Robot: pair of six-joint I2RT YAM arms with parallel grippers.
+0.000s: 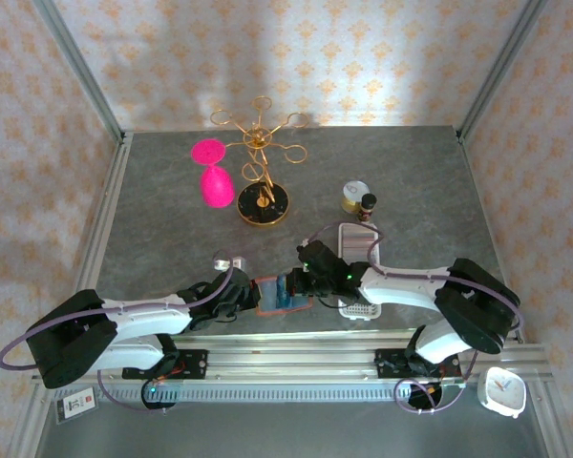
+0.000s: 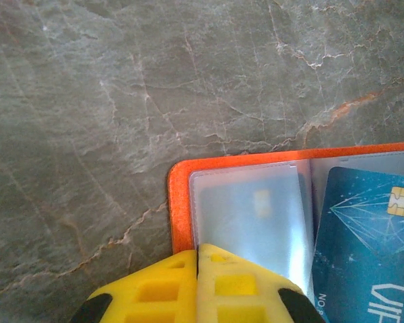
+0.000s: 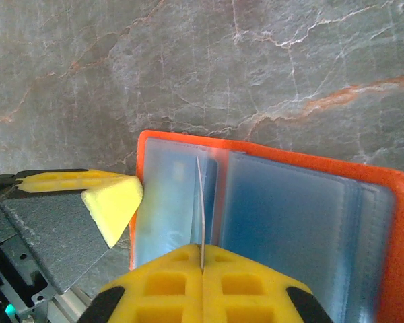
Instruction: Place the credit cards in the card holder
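Note:
The card holder [image 1: 265, 298] lies open on the table between both grippers, orange-red outside [image 2: 180, 202], with grey-blue clear pockets [image 3: 289, 222] inside. A pale credit card [image 2: 249, 215] sits inside the left pocket. My right gripper [image 3: 202, 259] is shut on a teal-blue credit card [image 2: 363, 249], which stands edge-on [image 3: 200, 195] over the pockets near the fold. My left gripper [image 2: 197, 254] is shut with nothing between its fingers. Its tips rest on the holder's left edge, and one yellow fingertip [image 3: 111, 198] shows there in the right wrist view.
A long white slotted tray [image 1: 356, 248] lies under the right arm. Behind it stand a small gold jar [image 1: 354, 196], a gold wire stand on a black base [image 1: 262, 205] and a pink glass [image 1: 216, 186]. A white clock [image 1: 501, 391] sits off the table's near right corner.

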